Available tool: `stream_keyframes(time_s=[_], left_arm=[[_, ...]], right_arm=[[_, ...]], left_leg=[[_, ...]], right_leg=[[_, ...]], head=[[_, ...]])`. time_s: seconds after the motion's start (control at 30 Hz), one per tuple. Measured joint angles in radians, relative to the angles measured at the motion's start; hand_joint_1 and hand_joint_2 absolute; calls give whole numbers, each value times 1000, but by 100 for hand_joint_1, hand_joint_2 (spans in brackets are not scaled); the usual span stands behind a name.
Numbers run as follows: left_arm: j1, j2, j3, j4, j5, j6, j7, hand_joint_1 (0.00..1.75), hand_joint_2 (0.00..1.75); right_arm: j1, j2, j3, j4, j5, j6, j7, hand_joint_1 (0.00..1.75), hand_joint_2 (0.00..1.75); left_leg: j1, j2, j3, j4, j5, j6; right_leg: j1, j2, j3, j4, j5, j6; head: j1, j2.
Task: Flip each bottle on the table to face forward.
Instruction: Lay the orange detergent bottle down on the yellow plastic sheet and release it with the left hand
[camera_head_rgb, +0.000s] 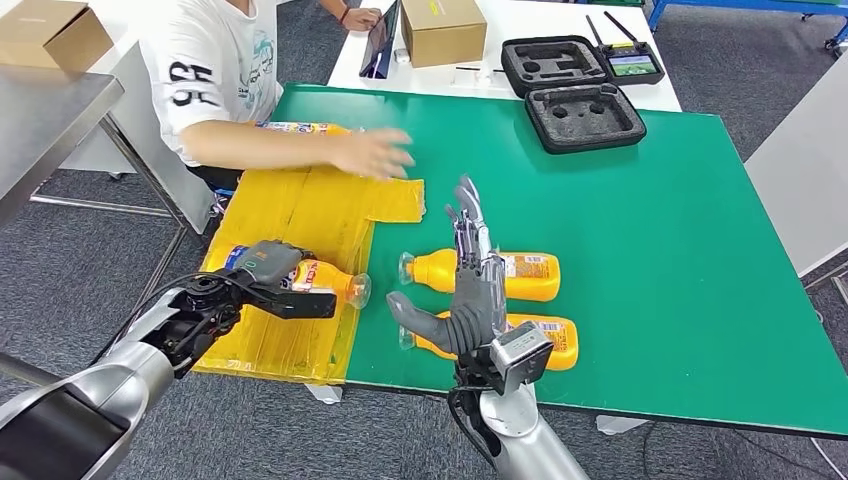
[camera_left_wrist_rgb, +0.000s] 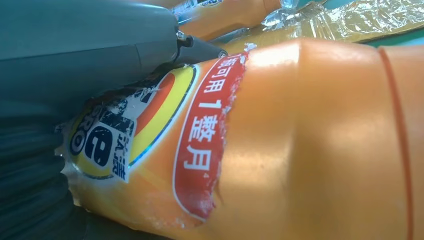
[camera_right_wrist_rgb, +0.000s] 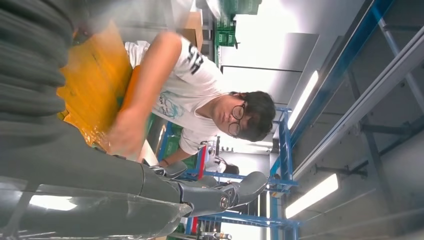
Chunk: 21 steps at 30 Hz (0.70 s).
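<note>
The orange bottle (camera_head_rgb: 300, 278) lies on the yellow sheet (camera_head_rgb: 300, 215) at the desk's (camera_head_rgb: 650, 250) left edge, gripped by the left hand (camera_head_rgb: 268, 272); I'd roll it gently label-up, while the right hand (camera_head_rgb: 468, 285) hovers spread and empty.

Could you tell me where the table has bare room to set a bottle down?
The green mat is bare right of the two lying bottles, below the black foam cases. It is crowded around the right hand and the yellow sheet.
</note>
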Motion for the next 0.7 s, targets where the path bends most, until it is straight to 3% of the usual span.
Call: stream_keyframes(time_s=[0.1,0.13,0.23,0.27,0.3,0.37,0.53,0.7], left_arm=[[-8,-11,-8,19,4,-5,6,172,175],[-10,-13,-10,23,7,-7,7,159,175],[-17,-17,-12,35,18,-20,10,39,175],[-19,-18,-12,40,25,-30,8,9,131],[-23,-19,-12,46,36,-47,2,0,87],[-30,-21,-10,57,67,-92,-20,0,0],[-63,-25,11,85,156,-240,-98,0,0],[-76,-22,40,103,218,-312,-144,0,0]], right_arm=[[-5,0,0,10,-1,0,0,0,175],[-5,0,0,12,-3,0,0,0,175],[-6,0,0,19,-10,0,0,0,175],[-6,0,0,21,-11,0,0,0,175],[-7,1,0,24,-11,0,0,0,175],[-8,2,-1,30,-13,0,0,0,175],[-15,3,-1,52,-19,1,0,0,175],[-17,3,-1,72,-24,6,0,0,175]], left_leg=[[0,0,1,0,0,0],[0,0,2,0,0,0],[0,0,3,0,0,0],[0,0,3,0,0,0],[0,-1,4,0,0,0],[0,-1,5,0,0,0],[0,-1,6,0,0,0],[0,-1,7,-1,0,0]], right_leg=[[0,-1,2,0,0,0],[0,-1,2,0,0,0],[0,-1,4,0,0,0],[0,-1,4,0,0,0],[0,-1,5,0,0,0],[0,-1,5,0,0,0],[0,-2,7,0,0,0],[0,-1,9,0,0,0]], head=[[0,0],[0,0],[0,0],[0,0],[0,0],[0,0],[0,0],[0,0]])
